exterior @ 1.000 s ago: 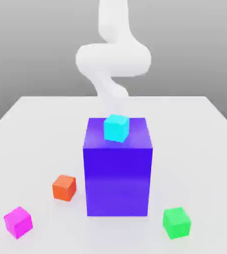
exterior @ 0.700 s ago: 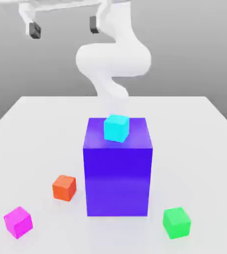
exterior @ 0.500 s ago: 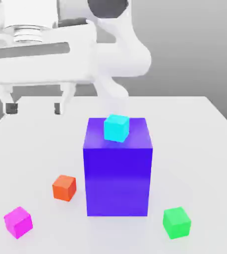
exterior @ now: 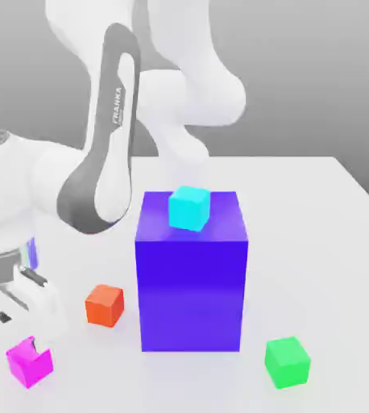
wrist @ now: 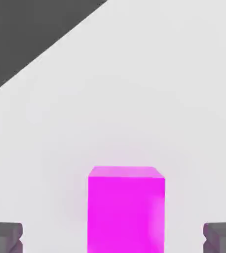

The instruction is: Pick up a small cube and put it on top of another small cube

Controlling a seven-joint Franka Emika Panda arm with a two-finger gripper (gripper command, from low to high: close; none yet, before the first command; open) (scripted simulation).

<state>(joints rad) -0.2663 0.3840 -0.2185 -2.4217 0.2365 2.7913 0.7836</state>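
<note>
Jaws (wrist: 113, 238): wide apart, one on each side of the magenta cube, a gap on both sides, nothing held
Magenta cube (exterior: 29, 362): on the bench (exterior: 325, 266), near the exterior view's left edge
Green cube (exterior: 287, 362): on the bench, toward the exterior view's right
Orange cube (exterior: 105, 306): between magenta cube and blue block
Blue block (exterior: 191, 290): upright, mid-bench
Cyan cube (exterior: 189, 208): on top of the block
</note>
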